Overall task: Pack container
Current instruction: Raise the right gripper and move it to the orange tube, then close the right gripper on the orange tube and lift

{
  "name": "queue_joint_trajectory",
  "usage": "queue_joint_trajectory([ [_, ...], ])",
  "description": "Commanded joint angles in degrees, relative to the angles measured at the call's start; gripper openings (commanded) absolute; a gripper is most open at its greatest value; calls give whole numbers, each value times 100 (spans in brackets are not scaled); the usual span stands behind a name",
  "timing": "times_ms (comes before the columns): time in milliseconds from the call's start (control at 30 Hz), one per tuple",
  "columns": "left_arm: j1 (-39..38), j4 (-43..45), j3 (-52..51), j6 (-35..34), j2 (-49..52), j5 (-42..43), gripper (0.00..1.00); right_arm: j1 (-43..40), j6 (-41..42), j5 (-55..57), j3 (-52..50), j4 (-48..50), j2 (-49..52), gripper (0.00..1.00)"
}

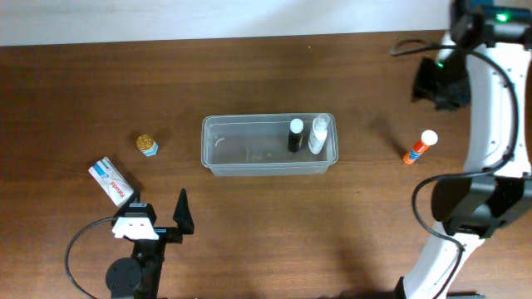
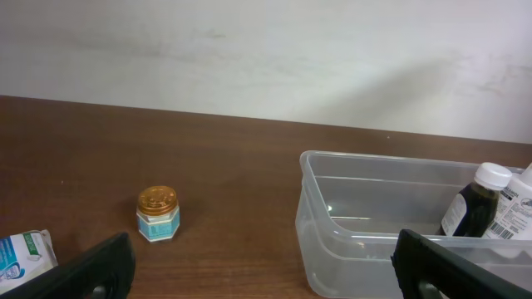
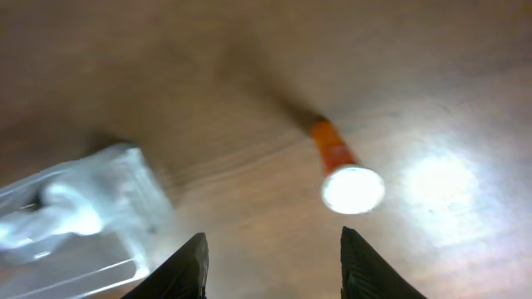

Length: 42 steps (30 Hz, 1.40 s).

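Note:
The clear plastic container (image 1: 209,146) sits mid-table. A dark bottle with a white cap (image 1: 295,135) and a white bottle (image 1: 318,134) stand in its right end. An orange glue stick with a white cap (image 1: 420,147) stands on the table right of it. A small gold-lidded jar (image 1: 147,145) and a white and blue box (image 1: 111,182) lie to the left. My left gripper (image 1: 158,216) is open and empty at the front left, facing the container (image 2: 332,241). My right gripper (image 1: 440,83) is open and empty, high above the glue stick (image 3: 341,162).
In the left wrist view the jar (image 2: 158,213) and the box (image 2: 25,253) are ahead on the left, and the dark bottle (image 2: 474,199) stands inside the tub. The right wrist view is blurred and shows a container corner (image 3: 108,208). A white wall runs behind the table.

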Motion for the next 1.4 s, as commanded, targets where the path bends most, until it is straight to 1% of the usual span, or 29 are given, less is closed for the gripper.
queue_joint_trajectory([
  [0,26,-9,-33,74,-48,-24,99,-323,-343,-118,-223,-37,-98,43],
  [100,26,-9,-33,74,-48,-24,99,-520,-695,-387,-247,-37,-101,44],
  [233,26,-9,-33,74,-48,-24,99,-570,-1106,-420,-258,-35,-101,45],
  [433,26,-9,-33,74,-48,-22,99,-549,-1257,-422,-391,-35,-98,48],
  [667,26,-9,-33,72,-48,-24,99,-507,-1381,-422,-737,-9,-98,48],
  [900,26,-9,-33,74,-48,-24,99,-457,-1390,-387,-1482,459,-98,49],
  [1033,26,-9,-33,74,-48,-24,99,-457,-1237,-61,-1827,632,-98,49],
  [1367,26,-9,-33,74,-48,-24,99,-457,-1198,-48,-1871,789,-83,49],
])
